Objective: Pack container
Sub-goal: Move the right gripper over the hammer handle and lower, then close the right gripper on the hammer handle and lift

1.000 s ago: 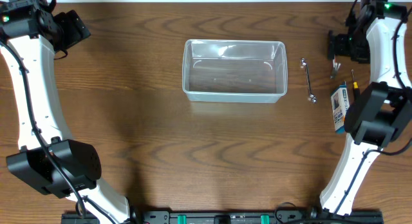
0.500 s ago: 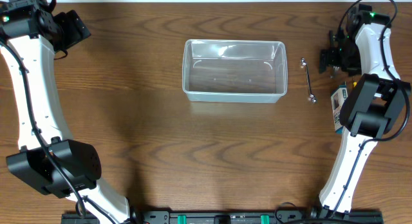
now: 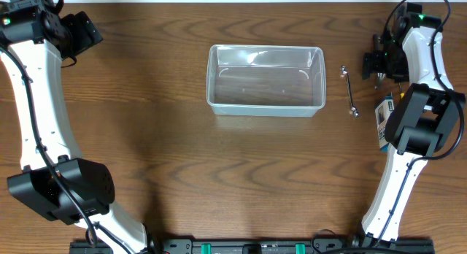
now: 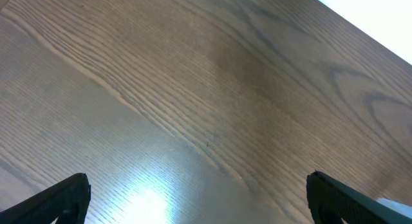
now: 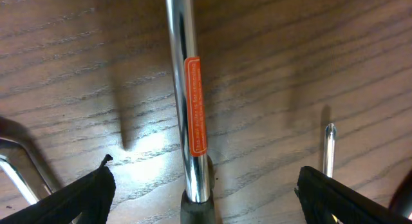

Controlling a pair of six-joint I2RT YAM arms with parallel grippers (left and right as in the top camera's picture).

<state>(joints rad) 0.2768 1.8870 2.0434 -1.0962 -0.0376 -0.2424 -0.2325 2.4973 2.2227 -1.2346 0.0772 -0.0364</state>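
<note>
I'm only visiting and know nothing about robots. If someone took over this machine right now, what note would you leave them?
Left gripper: open, empty, over bare table at the far left.
Right gripper: open, straddling a chrome tool shaft with an orange label, not gripping it.
Container: mid-table, empty.
Wrench: on the table just right of the container. A carded item lies further right, by the right arm.
Done: nothing packed yet.
Left: grasp the tools one by one and put them in the container.
</note>
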